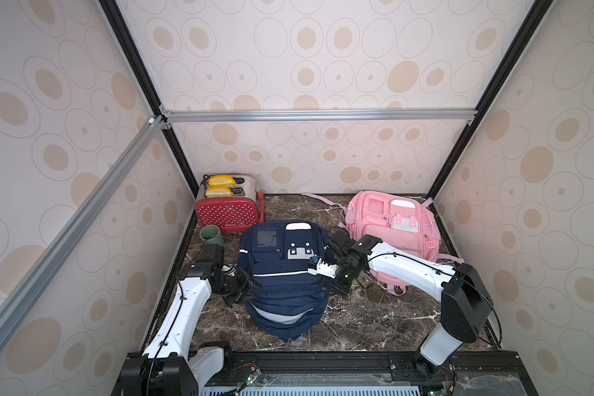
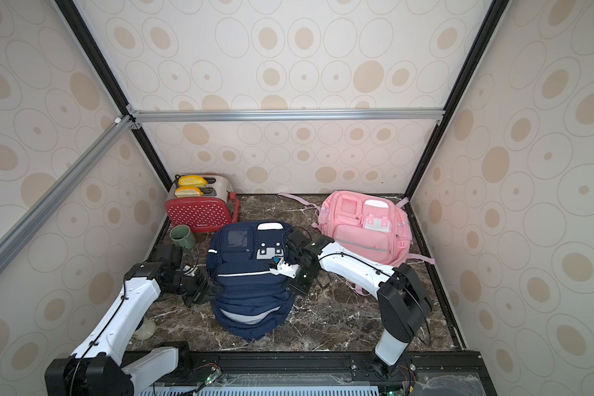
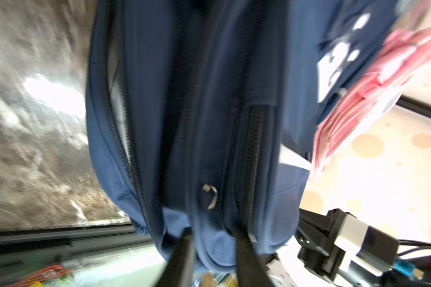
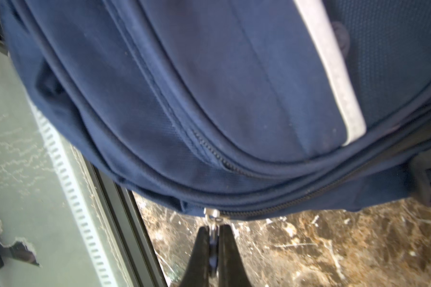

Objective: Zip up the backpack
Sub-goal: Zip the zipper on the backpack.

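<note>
In both top views the navy backpack (image 1: 285, 274) lies flat in the middle of the marble bench (image 1: 364, 319). Its near end gapes on a pale lining, so I judge the zipping not yet finished. I count two packs, this one and a pink backpack (image 1: 391, 223) toward the far right corner. There is also one red toaster (image 1: 228, 212) holding two slices of toast (image 1: 220, 180), one green mug (image 1: 211, 236) near it, and my two arms. The left claw (image 1: 247, 290) sits against the navy pack's left flank, and the right arm (image 1: 408, 267) reaches in to its right flank. The left wrist view is badly blurred. The left claw's jaws stand apart with a bulge of blue fabric between the fingers (image 3: 184, 248), and I read that as let go rather than pinched. One zip track (image 3: 125, 139) gapes on grey lining there, and a small metal ring (image 3: 210, 196) hangs on the fabric nearby. In the right wrist view the right claw (image 4: 212, 229) is clamped on the zipper pull (image 4: 212, 216) at the pack's edge, just above the bench, with meshed teeth running off to one side of the slider. I take this as mid-stroke on that zip. The next move calls for drawing the slider along its curved track, in line with the teeth. The left claw will need a fresh hold on the fabric so the pack does not slide.
</note>
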Motion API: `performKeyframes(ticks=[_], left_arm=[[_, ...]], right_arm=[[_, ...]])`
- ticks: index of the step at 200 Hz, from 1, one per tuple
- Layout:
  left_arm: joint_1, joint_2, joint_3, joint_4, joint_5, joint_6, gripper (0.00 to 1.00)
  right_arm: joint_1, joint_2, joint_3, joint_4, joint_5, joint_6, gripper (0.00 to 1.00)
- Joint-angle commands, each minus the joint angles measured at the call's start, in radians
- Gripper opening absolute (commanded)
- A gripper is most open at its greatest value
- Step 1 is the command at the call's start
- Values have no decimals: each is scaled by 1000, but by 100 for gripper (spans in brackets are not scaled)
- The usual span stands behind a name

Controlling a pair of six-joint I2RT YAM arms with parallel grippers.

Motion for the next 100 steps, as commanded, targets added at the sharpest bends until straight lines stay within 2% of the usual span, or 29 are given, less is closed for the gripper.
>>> performKeyframes(ticks=[1, 47, 75, 100], left_arm=[[-58, -91, 44, 45, -9, -105, 42], [-307, -247, -94, 250, -82, -486, 45], [-390, -261, -110, 329, -146, -595, 47], [-463, -188, -88, 400, -179, -620, 47]], right_arm=[[19, -12, 40, 116, -33, 97, 0], [50, 3, 57, 139, -11, 106, 0], [65, 2, 60, 170, 3, 125, 0], [81, 6, 66, 164, 11, 117, 0]])
